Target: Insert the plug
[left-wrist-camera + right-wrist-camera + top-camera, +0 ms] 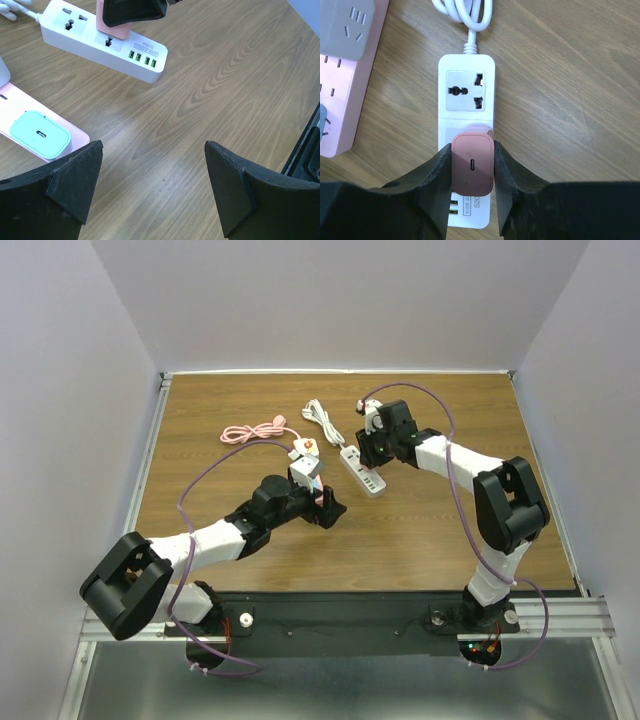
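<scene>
Pink plug (473, 165) is sitting at the white power strip's (466, 92) second socket, just above green USB ports and a label reading "S20" (rest hidden), the right gripper (472, 170) pinching its two sides, the left gripper (152, 155) hanging wide open over the table (225, 75) beside a pink strip (75, 136) carrying a mint charger (39, 134).

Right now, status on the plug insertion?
Right gripper shut on pink plug, over white power strip, second socket; seating unclear. Left gripper open, empty. Nothing in the way.
</scene>
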Controlling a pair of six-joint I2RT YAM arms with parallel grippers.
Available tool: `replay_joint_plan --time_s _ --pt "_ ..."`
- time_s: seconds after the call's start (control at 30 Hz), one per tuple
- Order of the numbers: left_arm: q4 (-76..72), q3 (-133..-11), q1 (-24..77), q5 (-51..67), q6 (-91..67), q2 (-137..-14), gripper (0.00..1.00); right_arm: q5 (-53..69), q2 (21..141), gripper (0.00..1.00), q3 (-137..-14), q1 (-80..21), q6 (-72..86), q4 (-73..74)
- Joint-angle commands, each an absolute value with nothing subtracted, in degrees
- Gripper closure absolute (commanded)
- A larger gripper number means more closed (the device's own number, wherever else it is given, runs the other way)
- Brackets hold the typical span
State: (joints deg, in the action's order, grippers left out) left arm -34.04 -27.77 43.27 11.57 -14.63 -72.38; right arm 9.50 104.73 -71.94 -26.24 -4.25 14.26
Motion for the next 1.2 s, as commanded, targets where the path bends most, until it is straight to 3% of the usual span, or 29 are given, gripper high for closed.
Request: replay_joint_plan --time_s 0.0,0.43,1.07,1.17 --pt "-36.56 -28.3 42.98 12.22 -13.89 -70.58 0.06 7.56 107.4 1.0 -66.45 -26.81 -6.06 20.21" --pt "-36.21 -28.56 42.36 12.3 -13.62 -70.05 0.06 8.7 107.05 1.0 -61.35 -32.08 -0.18 18.2" --pt "-34.11 -27.25 41.49 10.72 -14.41 -65.92 0.06 11.6 111.54 1.0 -62.14 -31.9 3.43 16.44" --pt "-32.35 -28.12 41.4 8.97 -15.2 -65.04 0.06 10.9 109.43 0.92 -63.19 -31.9 4.92 16.52"
